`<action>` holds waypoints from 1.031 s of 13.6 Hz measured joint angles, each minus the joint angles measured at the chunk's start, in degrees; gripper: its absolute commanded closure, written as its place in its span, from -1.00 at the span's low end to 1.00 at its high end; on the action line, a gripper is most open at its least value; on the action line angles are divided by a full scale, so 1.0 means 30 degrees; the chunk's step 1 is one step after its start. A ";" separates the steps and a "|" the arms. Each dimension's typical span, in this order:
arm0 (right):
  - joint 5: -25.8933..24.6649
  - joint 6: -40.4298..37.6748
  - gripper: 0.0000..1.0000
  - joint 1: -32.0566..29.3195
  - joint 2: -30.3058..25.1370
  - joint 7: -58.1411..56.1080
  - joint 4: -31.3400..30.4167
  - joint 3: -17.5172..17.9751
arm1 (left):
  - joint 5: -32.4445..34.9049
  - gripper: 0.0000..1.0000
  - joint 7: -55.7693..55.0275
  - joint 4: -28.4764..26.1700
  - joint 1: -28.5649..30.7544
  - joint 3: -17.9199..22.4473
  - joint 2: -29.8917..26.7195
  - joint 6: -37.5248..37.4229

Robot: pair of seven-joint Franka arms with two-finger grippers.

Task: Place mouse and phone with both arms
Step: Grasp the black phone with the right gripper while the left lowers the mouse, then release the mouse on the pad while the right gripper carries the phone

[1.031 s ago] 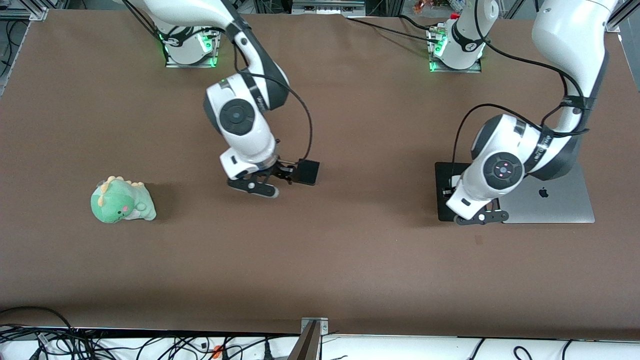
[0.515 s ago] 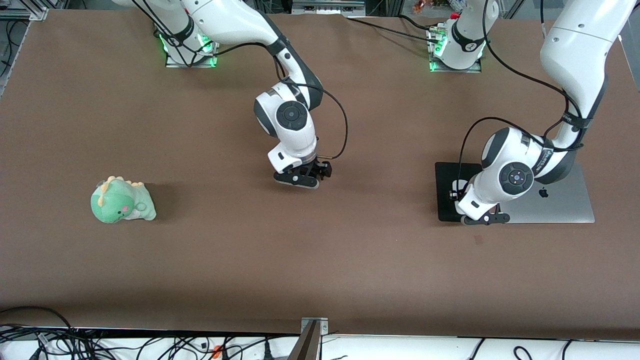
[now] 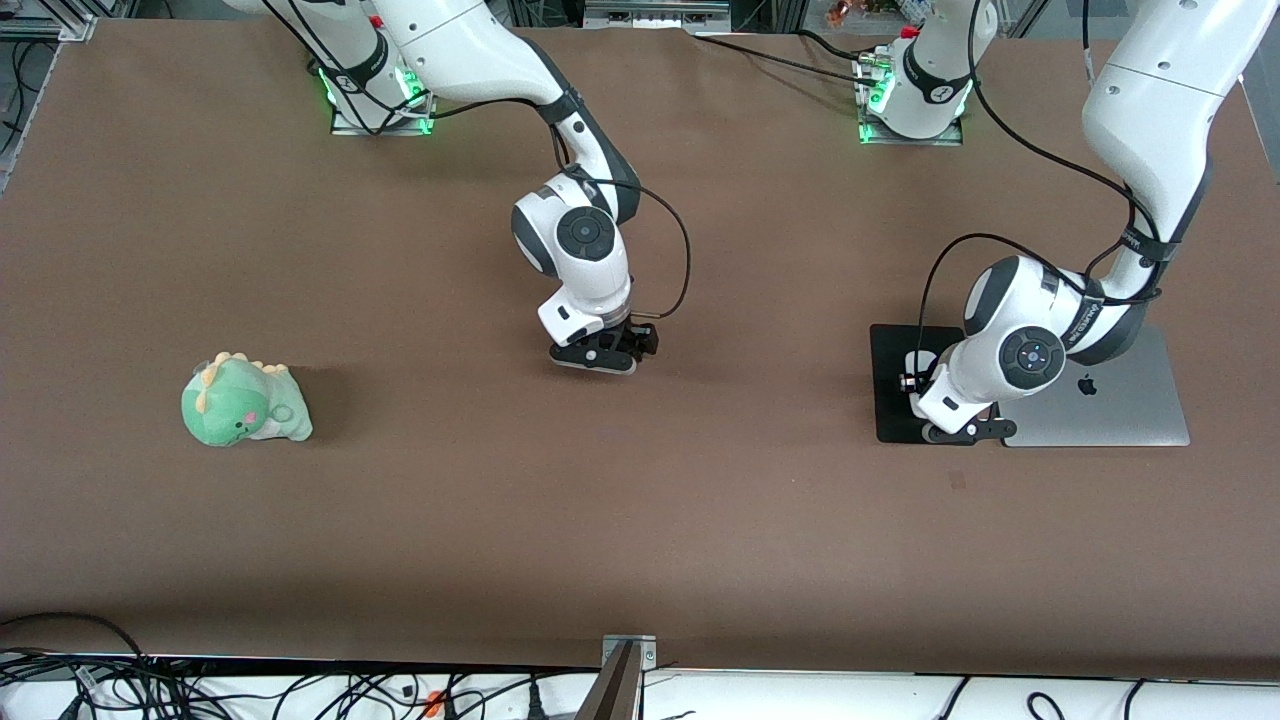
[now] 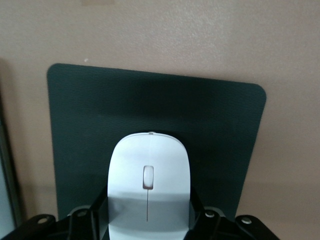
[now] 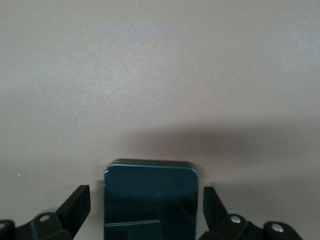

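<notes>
The white mouse (image 4: 148, 170) sits between the fingers of my left gripper (image 4: 149, 200), which press on both its sides, low over the black mat (image 4: 75, 125). In the front view the left gripper (image 3: 955, 428) is over the mat (image 3: 890, 425), and the mouse's white end (image 3: 913, 360) shows beside the wrist. The black phone (image 5: 150, 200) lies flat on the brown table between the spread fingers of my right gripper (image 5: 145, 191), with a gap on each side. In the front view the right gripper (image 3: 600, 357) is at mid-table and mostly hides the phone.
A closed silver laptop (image 3: 1100, 410) lies beside the mat toward the left arm's end. A green dinosaur plush (image 3: 243, 403) sits toward the right arm's end. A metal post (image 3: 620, 675) stands at the table's edge nearest the camera.
The right hand swung from beside the phone to over it, then settled slightly. The left hand shifted a little over the mat, and the mouse's white end came into view.
</notes>
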 measured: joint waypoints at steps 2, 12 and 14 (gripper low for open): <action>-0.0041 0.0394 -0.98 0.0080 0.0114 0.0000 -0.0163 -0.0001 | 0.0000 0.11 0.0000 -0.0219 0.0065 0.0004 0.0001 0.0223; -0.0127 -0.2455 0.40 -0.0038 0.0087 -0.0677 0.0823 -0.0348 | 0.0011 -1.00 0.0037 -0.0421 0.0425 0.0008 -0.0001 0.0440; -0.0124 -0.5064 0.42 -0.0857 0.0036 -0.2061 0.2513 -0.0479 | 0.0011 -1.00 0.0012 -0.0378 0.0439 0.0008 -0.0047 0.0500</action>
